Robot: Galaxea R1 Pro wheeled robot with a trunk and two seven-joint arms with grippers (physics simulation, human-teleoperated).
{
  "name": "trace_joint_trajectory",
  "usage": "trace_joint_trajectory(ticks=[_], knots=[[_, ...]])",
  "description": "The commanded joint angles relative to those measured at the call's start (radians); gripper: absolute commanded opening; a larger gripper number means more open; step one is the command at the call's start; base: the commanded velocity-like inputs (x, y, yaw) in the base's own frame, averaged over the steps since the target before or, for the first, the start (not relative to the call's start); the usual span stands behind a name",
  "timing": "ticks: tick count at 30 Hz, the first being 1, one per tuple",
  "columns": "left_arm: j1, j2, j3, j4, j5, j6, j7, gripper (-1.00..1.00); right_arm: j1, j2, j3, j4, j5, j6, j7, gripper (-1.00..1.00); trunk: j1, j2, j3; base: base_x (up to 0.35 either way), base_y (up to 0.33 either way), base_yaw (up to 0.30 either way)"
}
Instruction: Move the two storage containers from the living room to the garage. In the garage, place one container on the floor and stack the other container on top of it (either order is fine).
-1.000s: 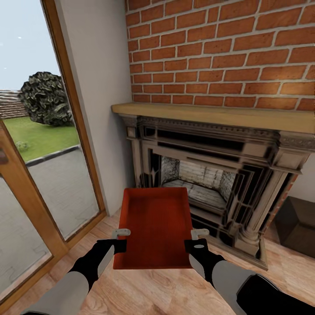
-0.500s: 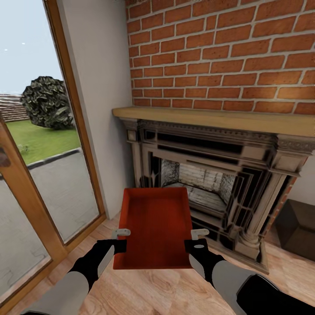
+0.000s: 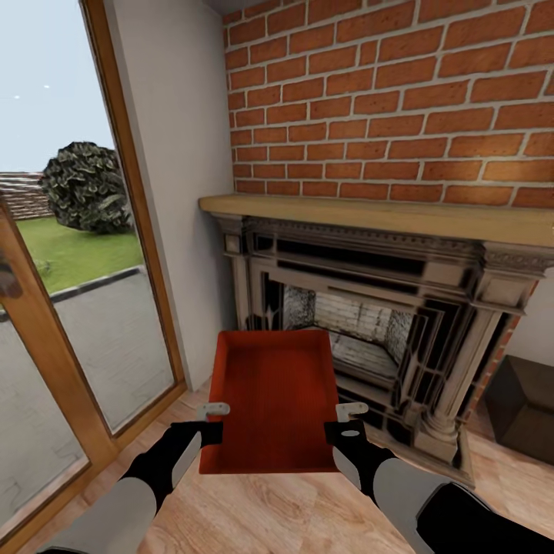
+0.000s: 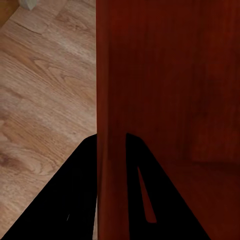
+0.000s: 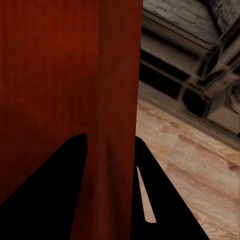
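A: So, what is the robot holding, and why that way?

B: It is holding one red-orange bin (image 3: 271,400) out in front of its chest, level and open side up. The left gripper (image 3: 211,422) is clamping the bin's left wall and the right gripper (image 3: 348,420) is clamping the right wall, both near the end closest to the robot. I am judging that the two-sided hold is keeping the long bin from tipping while the base is carrying it.

A: Where is the bin relative to the fireplace?

B: It is hanging in the air just in front of the fireplace (image 3: 385,308), toward its left end, above the wood floor (image 3: 292,515). Brick (image 3: 400,100) is rising above the mantel, and a glass door (image 3: 69,254) is standing to the fireplace's left. So this is the living room, and the trip to the garage is not yet made.

A: Are the jaws really closed on it?

B: Yes. In the left wrist view the two dark fingers (image 4: 75,200) are sitting one on each side of the wall (image 4: 111,100), pressed against it. The right wrist view is showing the same: fingers (image 5: 55,195) straddling the other wall (image 5: 120,90).

A: What is each view adding?

B: The head view is giving the room and the bin's level pose, but the fingertips there are small. The wrist views are showing the pinch close up, plus floor planks under the bin.
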Motion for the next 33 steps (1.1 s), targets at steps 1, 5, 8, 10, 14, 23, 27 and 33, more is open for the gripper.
trace_joint_trajectory(ticks=[1,5,8,10,14,23,27,33], knots=[[-0.001,-0.005,0.007,-0.03,-0.031,0.003,0.013,-1.0,-0.001,0.003,0.004,0.005,-0.026,-0.001,-0.044,-1.0,0.0,-0.001,0.0,0.0,0.0,0.0],[-0.001,-0.005,0.007,-0.031,-0.031,0.003,0.013,-1.0,-0.001,0.003,0.004,0.005,-0.027,0.001,-0.043,-1.0,0.0,-0.001,0.001,0.0,0.0,0.0],[-0.001,-0.005,0.007,-0.03,-0.031,0.003,0.013,-1.0,-0.001,0.002,0.004,0.005,-0.027,0.001,-0.042,-1.0,0.0,-0.001,0.001,0.0,0.0,0.0],[-0.001,-0.005,0.007,-0.03,-0.031,0.003,0.013,-1.0,-0.001,0.002,0.004,0.005,-0.027,0.001,-0.041,-1.0,0.0,-0.001,0.001,0.0,0.0,0.0],[-0.001,-0.005,0.007,-0.03,-0.031,0.003,0.013,-1.0,-0.001,0.002,0.004,0.005,-0.027,0.001,-0.041,-1.0,0.0,-0.001,0.001,0.0,0.0,0.0],[-0.001,-0.006,0.007,-0.03,-0.031,0.003,0.015,-1.0,-0.001,0.001,0.004,0.005,-0.028,0.0,-0.041,-1.0,0.0,-0.001,0.001,0.0,0.0,0.0],[-0.001,-0.006,0.007,-0.03,-0.031,0.003,0.015,-1.0,-0.001,0.0,0.004,0.005,-0.029,0.001,-0.041,-1.0,0.0,-0.001,0.001,0.0,0.0,-0.001],[-0.001,-0.006,0.007,-0.03,-0.031,0.003,0.015,-1.0,-0.001,0.001,0.004,0.005,-0.032,0.0,-0.051,-1.0,0.0,-0.001,0.001,0.0,0.0,-0.16]])
